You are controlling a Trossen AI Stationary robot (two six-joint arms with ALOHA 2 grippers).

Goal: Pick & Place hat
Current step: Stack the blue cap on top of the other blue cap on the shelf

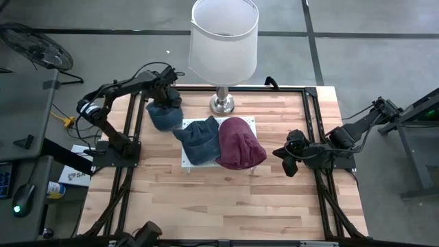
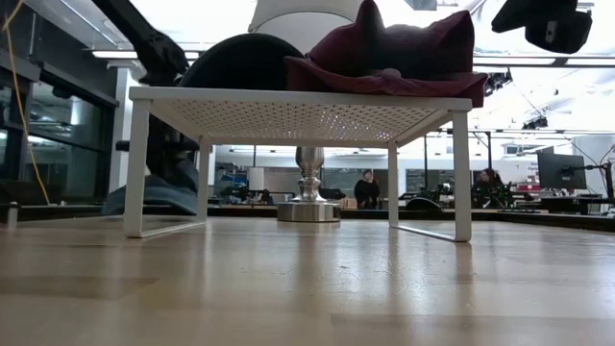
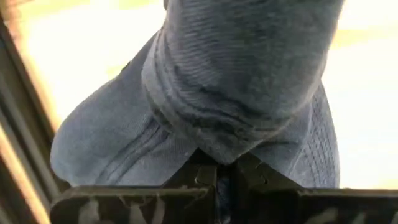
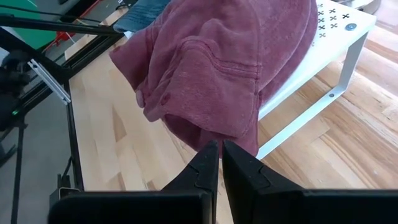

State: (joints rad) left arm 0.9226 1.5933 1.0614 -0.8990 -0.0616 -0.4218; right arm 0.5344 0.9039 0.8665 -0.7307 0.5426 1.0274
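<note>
Wooden table (image 1: 226, 199): left end effector (image 1: 167, 104) grips blue hat (image 1: 163, 116)

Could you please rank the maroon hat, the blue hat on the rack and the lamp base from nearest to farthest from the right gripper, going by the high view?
From the right gripper:
1. Maroon hat, on the rack's near side.
2. Blue hat on the rack, beyond the maroon one.
3. Lamp base, behind the rack; close to the blue hat's distance, so this order is tentative.

Maroon hat (image 4: 230, 68) of matt washed cloth, blue hat (image 3: 205, 93) of matt washed cloth, perforated white metal rack (image 4: 348, 28), pale wood tabletop (image 1: 226, 199), polished metal lamp base (image 1: 221, 103).
</note>
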